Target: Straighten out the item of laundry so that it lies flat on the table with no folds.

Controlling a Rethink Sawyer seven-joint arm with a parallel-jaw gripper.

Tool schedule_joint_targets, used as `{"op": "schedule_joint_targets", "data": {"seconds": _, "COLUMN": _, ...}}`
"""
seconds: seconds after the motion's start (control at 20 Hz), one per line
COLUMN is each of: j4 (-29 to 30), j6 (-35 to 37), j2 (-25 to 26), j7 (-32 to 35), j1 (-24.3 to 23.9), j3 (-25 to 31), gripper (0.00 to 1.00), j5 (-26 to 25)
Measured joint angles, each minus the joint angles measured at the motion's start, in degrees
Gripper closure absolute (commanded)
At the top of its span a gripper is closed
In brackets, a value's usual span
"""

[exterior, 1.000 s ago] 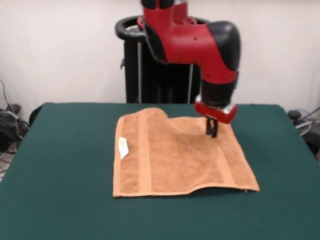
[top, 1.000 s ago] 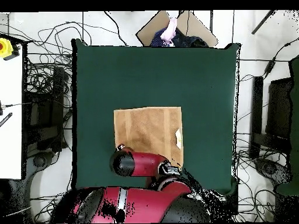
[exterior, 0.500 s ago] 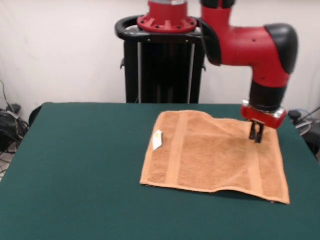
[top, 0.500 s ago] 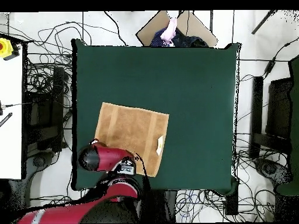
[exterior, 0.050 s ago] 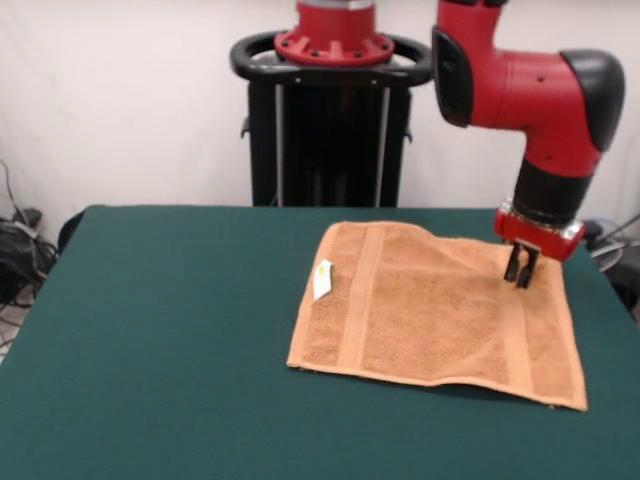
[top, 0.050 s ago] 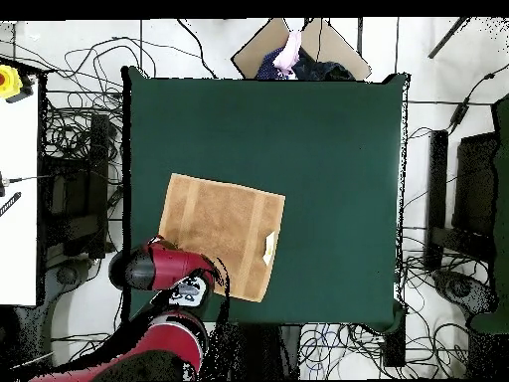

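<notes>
Front view: towel [exterior, 0.050 s ago: 440,315] dragged slightly further toward the table's [exterior, 0.050 s ago: 150,330] right edge than half a second ago, nearly flat; gripper [exterior, 0.050 s ago: 519,272] apparently pinched on its far corner. Overhead: towel spread, tilted, near the table's left-bottom corner, corner hidden under arm [top, 0.050 s ago: 164,267].

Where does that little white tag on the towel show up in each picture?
Front view: the white tag sits at the towel's left edge, right of centre.
Overhead view: the tag lies at the towel's right edge, below centre.
Shared landmark: the woven band beside the tag.
</notes>
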Motion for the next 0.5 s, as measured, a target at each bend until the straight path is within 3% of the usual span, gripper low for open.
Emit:
{"op": "schedule_joint_targets", "data": {"seconds": 0.2, "j4": 0.0, "j6": 0.0, "j2": 0.2, "j7": 0.0, "j1": 0.2, "j3": -2.3, "gripper": 1.0, "j5": 0.0}}
{"op": "schedule_joint_targets", "data": {"seconds": 0.25, "j4": 0.0, "j6": -0.1, "j2": 0.7, "j7": 0.0, "j1": 0.2, "j3": -4.5, "gripper": 0.0, "j5": 0.0}}
{"op": "schedule_joint_targets", "data": {"seconds": 0.5, "j4": 0.7, "j6": -1.2, "j2": 0.6, "j7": 0.0, "j1": -2.3, "j3": -5.0, "gripper": 0.0, "j5": -1.6}}
